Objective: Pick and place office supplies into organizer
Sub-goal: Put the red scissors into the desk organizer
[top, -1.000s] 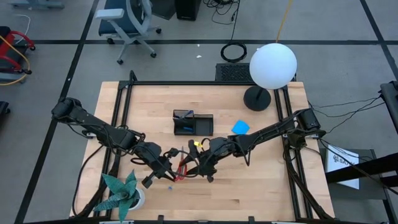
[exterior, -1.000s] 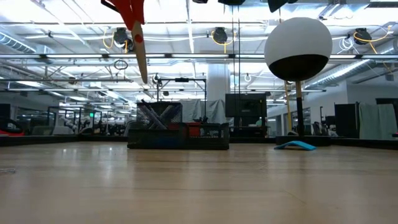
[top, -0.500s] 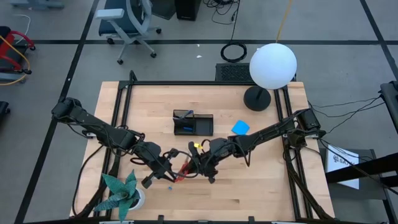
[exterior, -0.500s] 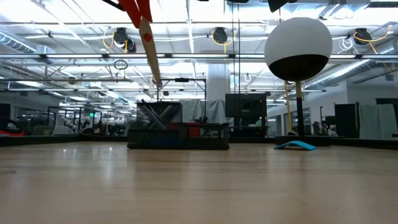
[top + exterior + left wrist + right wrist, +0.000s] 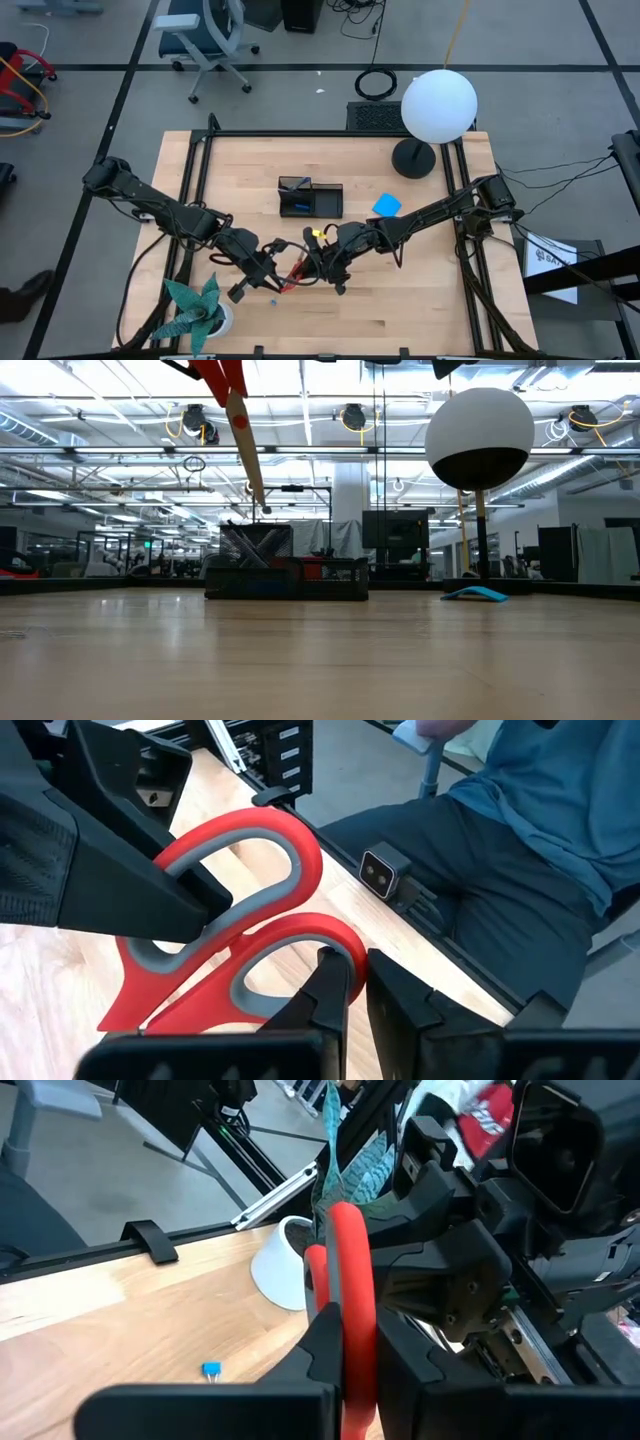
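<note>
The red-handled scissors (image 5: 293, 272) hang in the air between my two grippers, over the near middle of the table. In the low view their blade (image 5: 250, 460) slants down, well clear of the tabletop. My left gripper (image 5: 272, 272) and my right gripper (image 5: 312, 268) are each shut on one handle loop. The black organizer (image 5: 310, 198), with pens (image 5: 255, 545) standing in it, sits at mid-table. The blue notepad (image 5: 386, 205) lies to its right. A tiny blue piece (image 5: 211, 1370) lies on the wood near the scissors. My left gripper pinches the rim of one red handle loop (image 5: 345, 952) between its two fingertips (image 5: 330, 982), at the loop's outer curve. The scissors are lifted clear, blade hanging below. My right gripper pinches the rim of the other handle loop (image 5: 352, 1280) between its two fingers (image 5: 325, 1335), which lie across the rim. In the left wrist view its dark fingers (image 5: 130, 890) cover that loop's side.
A teal paper plant in a white pot (image 5: 195, 310) stands at the near left corner. A lamp with a white globe (image 5: 438, 105) and round black base (image 5: 413, 158) stands at the far right. A person in blue (image 5: 520, 840) sits beyond the table's edge.
The scissors have tipped in the hold: the blade hung almost straight down, and its tip has swung toward the table's right and sunk a little. Both grippers stay where they were.
</note>
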